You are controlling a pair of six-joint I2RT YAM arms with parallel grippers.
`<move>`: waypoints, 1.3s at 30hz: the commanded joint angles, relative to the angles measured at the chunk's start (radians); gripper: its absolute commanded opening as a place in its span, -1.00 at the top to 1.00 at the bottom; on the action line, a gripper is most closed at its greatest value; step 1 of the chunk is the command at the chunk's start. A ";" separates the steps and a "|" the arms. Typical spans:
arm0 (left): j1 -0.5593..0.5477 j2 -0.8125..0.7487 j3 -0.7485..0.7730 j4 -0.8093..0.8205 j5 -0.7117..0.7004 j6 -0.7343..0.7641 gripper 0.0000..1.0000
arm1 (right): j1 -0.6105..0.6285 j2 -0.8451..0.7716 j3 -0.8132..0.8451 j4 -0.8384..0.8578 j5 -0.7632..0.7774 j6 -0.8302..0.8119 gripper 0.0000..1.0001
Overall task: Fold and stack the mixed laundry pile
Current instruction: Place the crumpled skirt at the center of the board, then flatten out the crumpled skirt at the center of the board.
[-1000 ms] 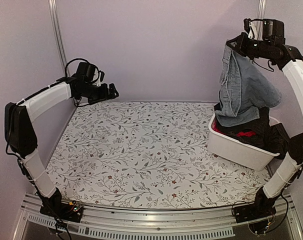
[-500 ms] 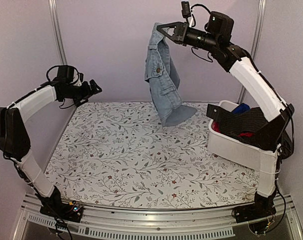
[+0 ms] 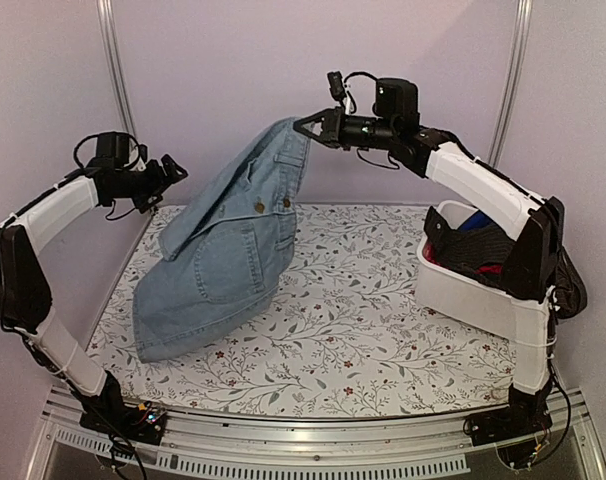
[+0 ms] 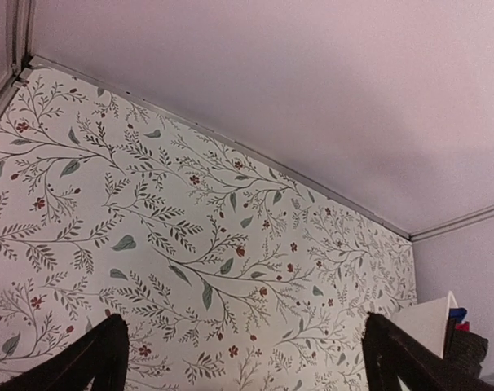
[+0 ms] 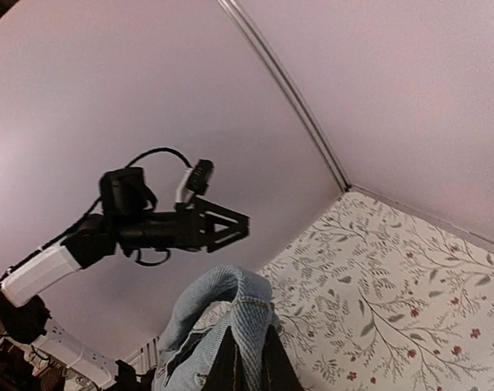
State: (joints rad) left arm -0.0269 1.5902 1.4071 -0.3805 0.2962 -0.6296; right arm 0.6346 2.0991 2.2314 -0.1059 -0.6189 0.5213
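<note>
1 desk, floral cover (image 3: 373, 310) over it. 1 light blue denim piece (image 3: 223, 265), spread wide, its top edge high above the desk and its lower end swung out in the air over the cover at left-front. 1 white bin (image 3: 463, 295) on the desk's right side. In it: 1 dark cloth (image 3: 483, 250), 1 royal blue cloth (image 3: 478, 217), 1 red-pink cloth (image 3: 493, 268).

2 arms. The right arm reaches up and across to centre-back, right end effector (image 3: 308, 130) pinched on the denim's top edge. The left arm is raised at back-left, left end effector (image 3: 175, 170) spread wide, empty, near the denim.
</note>
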 commanded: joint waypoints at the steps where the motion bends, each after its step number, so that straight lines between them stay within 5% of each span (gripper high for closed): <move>1: 0.013 -0.011 -0.035 -0.021 -0.036 0.008 -0.99 | -0.065 -0.017 -0.246 -0.196 0.199 -0.126 1.00; 8: -0.033 0.023 -0.067 -0.074 0.020 0.149 -0.99 | -0.065 0.069 -0.357 -0.429 0.301 -0.294 1.00; 16: -0.321 0.080 -0.071 -0.175 -0.118 0.342 -0.98 | -0.066 0.096 -0.258 -0.478 0.367 -0.329 1.00; 28: -0.492 0.079 -0.188 -0.261 -0.131 0.374 -0.25 | -0.076 0.113 -0.243 -0.509 0.386 -0.313 1.00; 39: -0.557 0.248 -0.102 -0.217 -0.204 0.462 0.05 | -0.075 0.103 -0.275 -0.514 0.384 -0.316 1.00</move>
State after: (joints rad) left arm -0.5430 1.7874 1.2453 -0.6140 0.1436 -0.2340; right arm 0.5617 2.1986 1.9697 -0.6094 -0.2443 0.2092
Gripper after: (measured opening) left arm 0.479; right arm 0.037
